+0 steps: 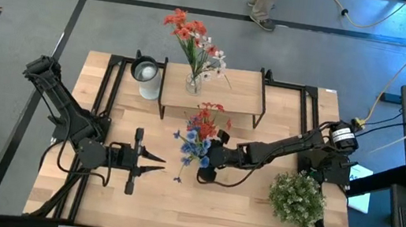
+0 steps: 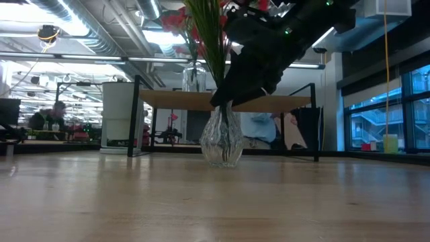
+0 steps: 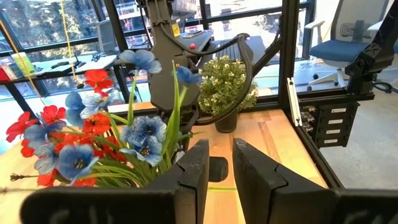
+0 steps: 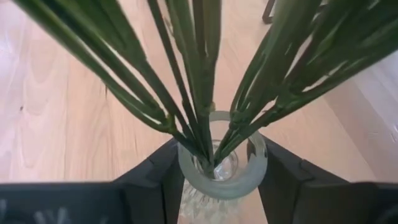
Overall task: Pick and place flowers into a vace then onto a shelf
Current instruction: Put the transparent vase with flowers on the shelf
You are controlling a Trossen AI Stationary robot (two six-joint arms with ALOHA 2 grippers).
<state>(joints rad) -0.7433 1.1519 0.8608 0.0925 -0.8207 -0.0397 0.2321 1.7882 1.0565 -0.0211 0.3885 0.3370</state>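
The step in hand looks like lifting the filled vase to the shelf, and the grip is what decides it. The right gripper [image 4: 214,171] has its jaws set around the neck of the clear glass vase [image 4: 222,163], one finger on each side just under the rim; whether they already press the glass I cannot tell. To do it well, I would clench squarely on the neck, lift straight up so the base clears the bench [image 1: 238,206], and keep the vase upright — the stems splay wide and their weight sits high, so a tilt could tip the bunch out or let the smooth glass slip.

That vase stands near the bench's middle and holds the red and blue flowers [image 1: 200,133], their green stems gathered into its mouth. The left gripper [image 1: 154,164] waits just beside it above the bench, jaws nearly together and grasping nothing.

Farther back, the shelf [image 1: 245,96] already carries a second glass vase [image 1: 193,83] with red and white flowers [image 1: 194,37]. A white cylindrical container [image 1: 147,79] stands by the shelf's left end — its contents are not visible. A bushy potted plant [image 1: 298,197] sits near the right arm's base.
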